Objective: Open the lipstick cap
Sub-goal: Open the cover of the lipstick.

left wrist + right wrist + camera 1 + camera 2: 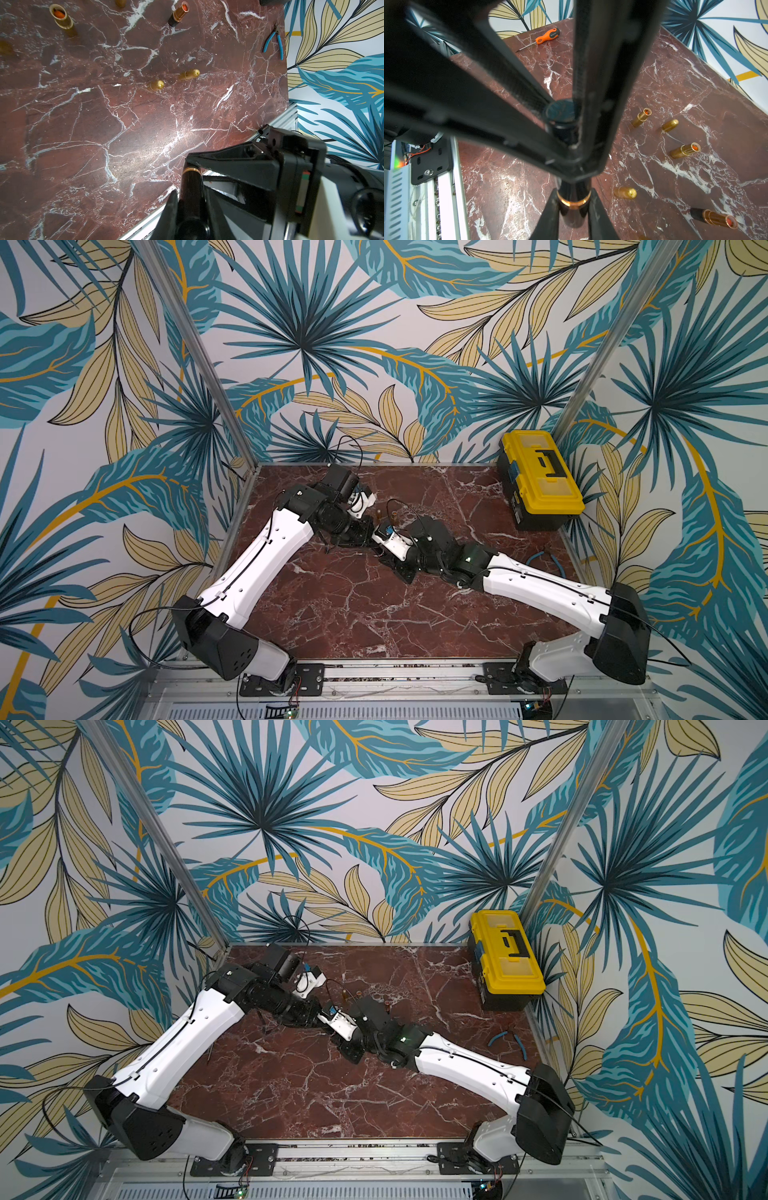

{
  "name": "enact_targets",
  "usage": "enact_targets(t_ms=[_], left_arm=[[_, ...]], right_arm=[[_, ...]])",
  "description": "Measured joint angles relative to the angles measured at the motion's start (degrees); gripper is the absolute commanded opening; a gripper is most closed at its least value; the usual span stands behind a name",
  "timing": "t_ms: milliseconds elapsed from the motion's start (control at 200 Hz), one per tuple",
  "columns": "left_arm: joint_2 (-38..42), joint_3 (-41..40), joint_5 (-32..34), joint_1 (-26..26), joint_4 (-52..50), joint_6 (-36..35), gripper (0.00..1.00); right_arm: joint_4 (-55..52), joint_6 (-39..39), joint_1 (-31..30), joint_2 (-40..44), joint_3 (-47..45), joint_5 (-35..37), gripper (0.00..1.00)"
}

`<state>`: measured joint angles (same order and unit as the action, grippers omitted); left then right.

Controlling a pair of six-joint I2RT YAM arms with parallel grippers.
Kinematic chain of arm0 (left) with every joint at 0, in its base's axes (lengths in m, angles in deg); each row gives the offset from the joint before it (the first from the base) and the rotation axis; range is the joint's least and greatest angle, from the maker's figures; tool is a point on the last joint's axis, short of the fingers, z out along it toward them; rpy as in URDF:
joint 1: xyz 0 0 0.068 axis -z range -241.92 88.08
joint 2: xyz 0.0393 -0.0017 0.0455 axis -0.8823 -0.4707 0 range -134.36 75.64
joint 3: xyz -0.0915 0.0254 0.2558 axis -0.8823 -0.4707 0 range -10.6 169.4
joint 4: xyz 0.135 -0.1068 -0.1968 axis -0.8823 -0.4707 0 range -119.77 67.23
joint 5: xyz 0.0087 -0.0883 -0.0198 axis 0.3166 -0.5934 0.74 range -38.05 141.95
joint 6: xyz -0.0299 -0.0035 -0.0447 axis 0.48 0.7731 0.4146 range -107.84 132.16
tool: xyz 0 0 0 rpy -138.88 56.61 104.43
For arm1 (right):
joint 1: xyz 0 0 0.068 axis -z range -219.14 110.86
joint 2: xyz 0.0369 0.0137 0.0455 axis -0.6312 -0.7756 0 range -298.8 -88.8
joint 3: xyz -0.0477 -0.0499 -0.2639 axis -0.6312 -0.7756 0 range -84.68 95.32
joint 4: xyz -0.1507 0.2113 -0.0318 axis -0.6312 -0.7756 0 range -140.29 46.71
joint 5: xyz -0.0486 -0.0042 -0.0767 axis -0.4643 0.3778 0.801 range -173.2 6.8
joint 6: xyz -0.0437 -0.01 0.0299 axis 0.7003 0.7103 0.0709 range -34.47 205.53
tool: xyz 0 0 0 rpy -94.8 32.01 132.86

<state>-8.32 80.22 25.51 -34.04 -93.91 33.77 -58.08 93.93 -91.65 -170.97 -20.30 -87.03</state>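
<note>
The black lipstick (190, 197) is held up over the middle of the table (353, 614), well away from every edge, with bare table toward the front. The left jaws squeeze one end and the right jaws squeeze the other, tip to tip. It is hidden in both top views. The right wrist view shows a screwdriver (548, 36); the left wrist view does not.
</note>
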Motion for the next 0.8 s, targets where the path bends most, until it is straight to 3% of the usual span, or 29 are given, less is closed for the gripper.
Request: enact_targets(t_ms=[796], left_arm=[[0.1, 0.2, -8.8, -5.3, -0.7, -0.7, 0.09]], right_arm=[[5.9, -0.9, -0.3, 3.9, -4.3, 0.8, 0.02]])
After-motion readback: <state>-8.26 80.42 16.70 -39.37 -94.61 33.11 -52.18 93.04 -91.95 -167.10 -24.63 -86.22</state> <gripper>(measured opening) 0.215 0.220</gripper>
